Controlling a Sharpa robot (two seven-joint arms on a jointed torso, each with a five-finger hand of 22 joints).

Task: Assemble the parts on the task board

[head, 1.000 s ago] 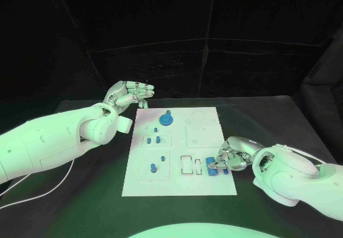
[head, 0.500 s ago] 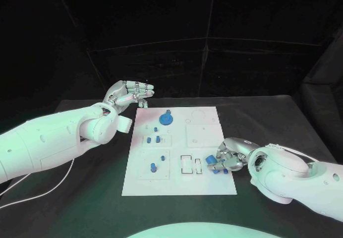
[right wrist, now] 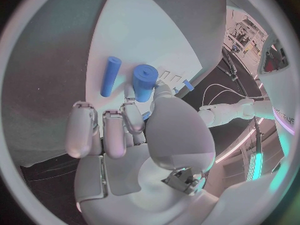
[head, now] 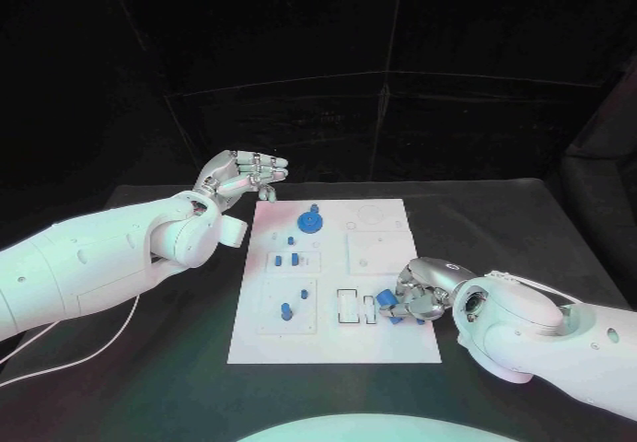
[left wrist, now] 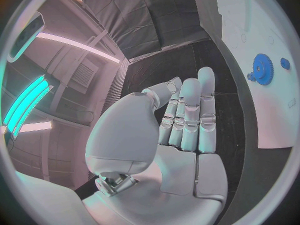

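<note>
Between the right hand's (head: pixel 422 296) fingers (right wrist: pixel 132 116) sits a short, stubby blue cylinder (right wrist: pixel 144 81), pinched at a tilt over the task board (head: pixel 372 253), probably for seating. A slimmer blue rod (right wrist: pixel 110 75) lies just beyond. The left hand (head: pixel 246 173) idles off-board above the desk (head: pixel 159 368), fingers curled, holding nothing.

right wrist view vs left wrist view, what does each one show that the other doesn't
Right wrist view alone: the right hand, its fingertips at a stubby blue plastic cylinder, with a slim blue rod lying beside it on the board. Left wrist view alone: the left hand, fingers together and holding nothing, off the board's edge, plus a blue toothed gear and a small blue knob. Both share the white task board and black table.
</note>
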